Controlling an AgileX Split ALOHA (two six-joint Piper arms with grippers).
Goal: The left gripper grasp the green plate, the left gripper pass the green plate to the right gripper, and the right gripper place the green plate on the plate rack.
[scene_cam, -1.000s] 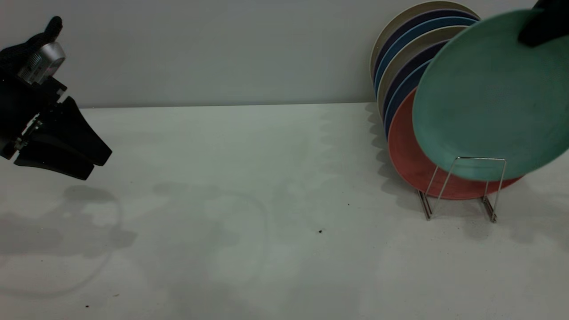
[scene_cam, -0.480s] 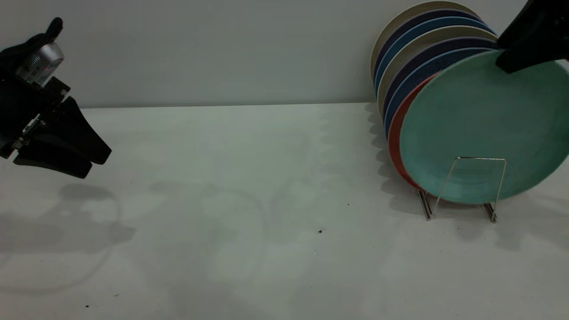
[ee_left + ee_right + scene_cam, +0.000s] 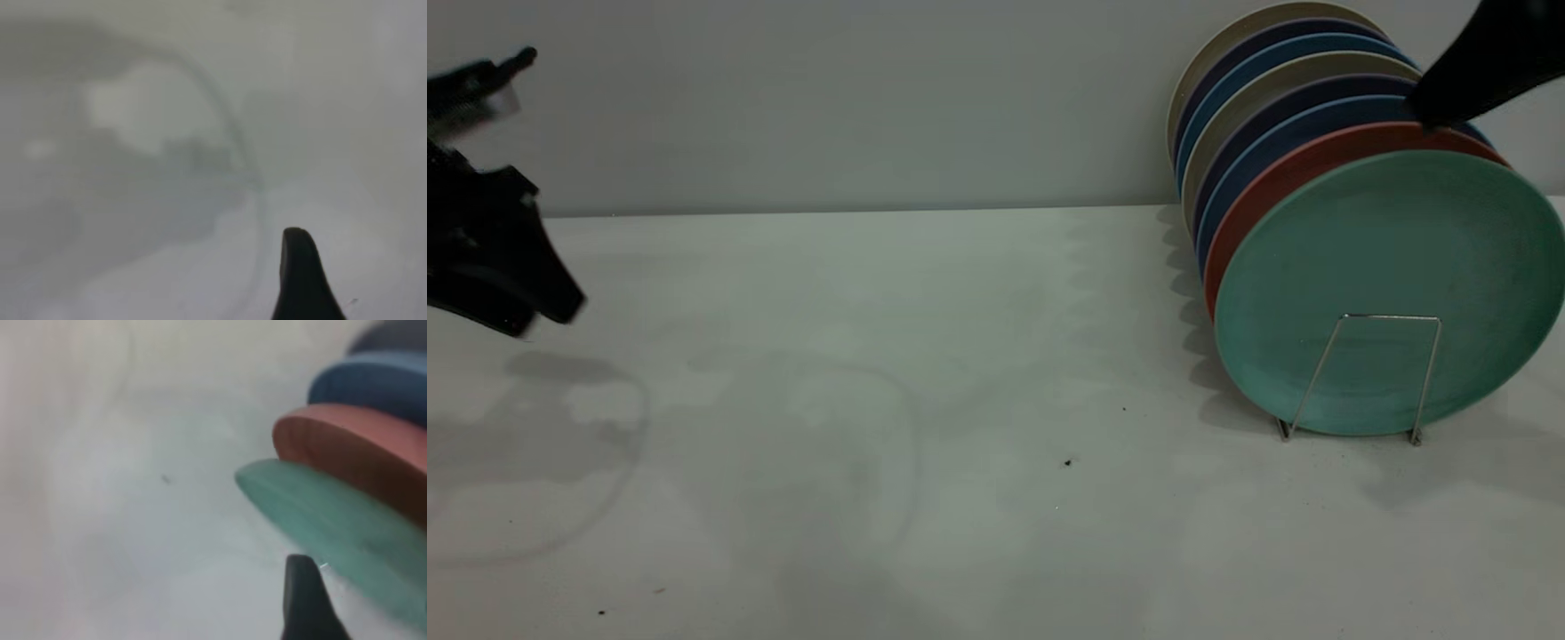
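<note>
The green plate point(image 3: 1387, 284) stands on edge in the front slot of the plate rack point(image 3: 1352, 373) and leans back on a salmon-pink plate point(image 3: 1316, 164). It also shows in the right wrist view point(image 3: 333, 527). My right gripper point(image 3: 1436, 111) is open above the plates at the top right, clear of the green plate; one finger point(image 3: 303, 600) shows beside the plate's rim. My left gripper point(image 3: 538, 316) is open and empty above the table at the far left; one finger point(image 3: 299, 273) shows over bare table.
Behind the salmon-pink plate several dark blue and cream plates point(image 3: 1254, 98) fill the rack, close to the back wall. The white table point(image 3: 960, 400) stretches between the two arms with only small specks point(image 3: 1067, 462) on it.
The green plate came down from the air into the rack's front slot and my right gripper let go of it. My left gripper moved further left.
</note>
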